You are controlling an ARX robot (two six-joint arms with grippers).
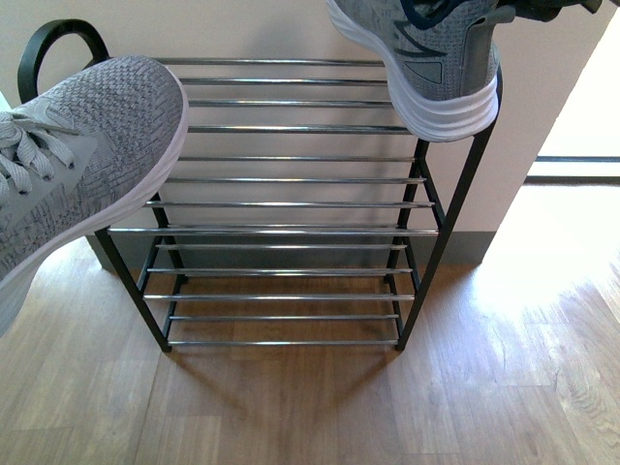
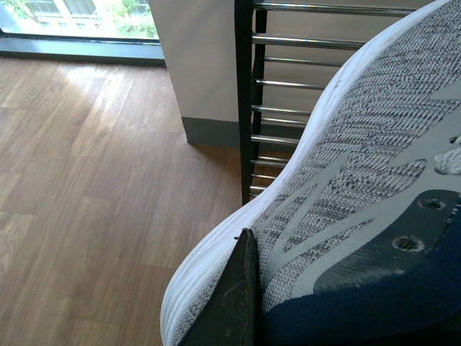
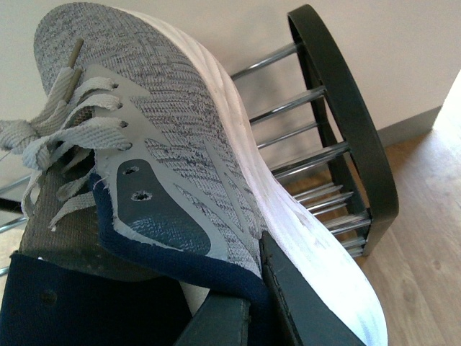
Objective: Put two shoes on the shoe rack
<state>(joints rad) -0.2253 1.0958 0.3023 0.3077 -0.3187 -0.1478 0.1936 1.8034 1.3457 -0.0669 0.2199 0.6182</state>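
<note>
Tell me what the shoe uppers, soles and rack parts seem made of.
Shoe uppers: matte grey knit textile, weave visible. Soles: white, ribbed, probably foam or rubber. Rods: polished metal, likely chromed, given bright reflections. Frame: black, seemingly painted metal.

left shoe (image 1: 87,145) left of rack (image 1: 291,204), right shoe (image 1: 436,58) above

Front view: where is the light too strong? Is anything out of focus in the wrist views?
Front view: sunlight washes out the floor at the right, and the shoe rack rods glint. Left wrist view: the window is bright, the dark finger near the lens looks soft. Right wrist view: the shoe's white sole loses detail.
</note>
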